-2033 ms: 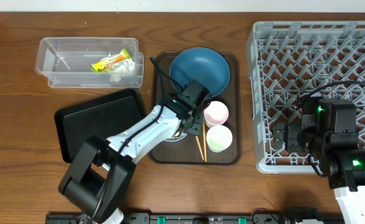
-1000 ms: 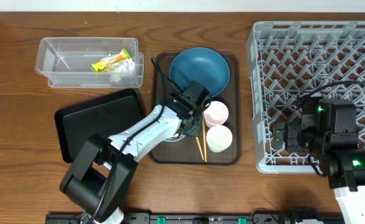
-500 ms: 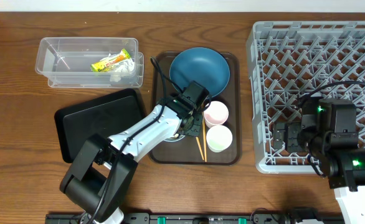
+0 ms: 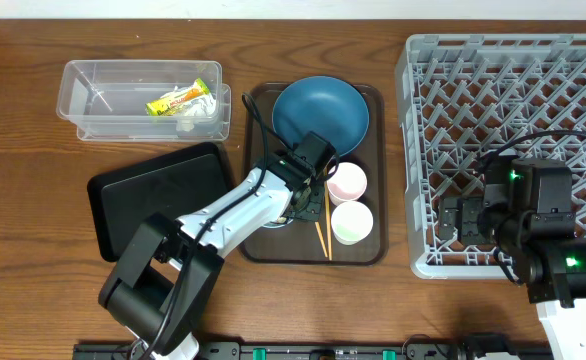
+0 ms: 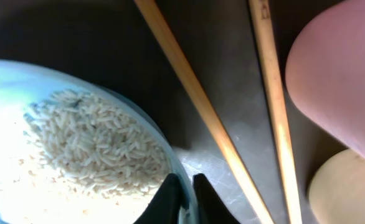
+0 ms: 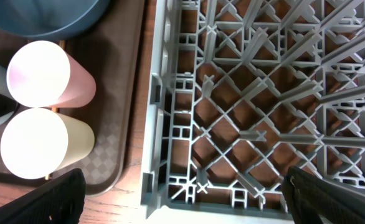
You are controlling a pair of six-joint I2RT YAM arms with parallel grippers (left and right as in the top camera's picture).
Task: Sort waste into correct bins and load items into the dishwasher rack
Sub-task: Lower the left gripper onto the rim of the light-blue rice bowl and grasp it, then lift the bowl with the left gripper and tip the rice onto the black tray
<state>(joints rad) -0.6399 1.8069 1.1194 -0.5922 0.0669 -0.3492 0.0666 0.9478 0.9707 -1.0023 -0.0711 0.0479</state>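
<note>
Overhead: we see a brown tray point(image 4: 373, 150) on the table point(image 4: 33, 200), with the tub point(image 4: 98, 100) off to its far left and the rack point(image 4: 503, 90) to its right.
left hand point(image 5: 184, 183): we find it pinched shut on the rim of the light-blue bowl point(image 5: 14, 87), one finger inside the rim and one outside.
light-blue bowl: it sits at the near left of the brown tray, and from above the left arm point(image 4: 223, 215) hides most of it.
rice point(image 5: 89, 149): a heap of white grains lies inside the light-blue bowl, up against the side that the left hand grips.
pink cup point(image 4: 347, 182): it stands mouth up on the brown tray, just beyond the green cup point(image 4: 352, 223), which stands the same way.
chopsticks point(image 5: 195, 106): the two lie flat on the brown tray, apart from each other, with the light-blue bowl on one side and the pink cup and green cup on the other.
dark-blue bowl point(image 4: 318, 112): it rests upright at the far end of the brown tray.
tub: we see the wrapper point(image 4: 180, 100) and the tissue point(image 4: 188, 120) lying inside it, close together.
black tray point(image 4: 158, 190): it lies on the table nearer to us than the tub, left of the brown tray.
rack: it fills the right side of the table, well apart from the tub.
right hand point(image 6: 184, 180): its fingers stand wide apart with nothing between them, and we see it hanging over the rack's near left corner.
</note>
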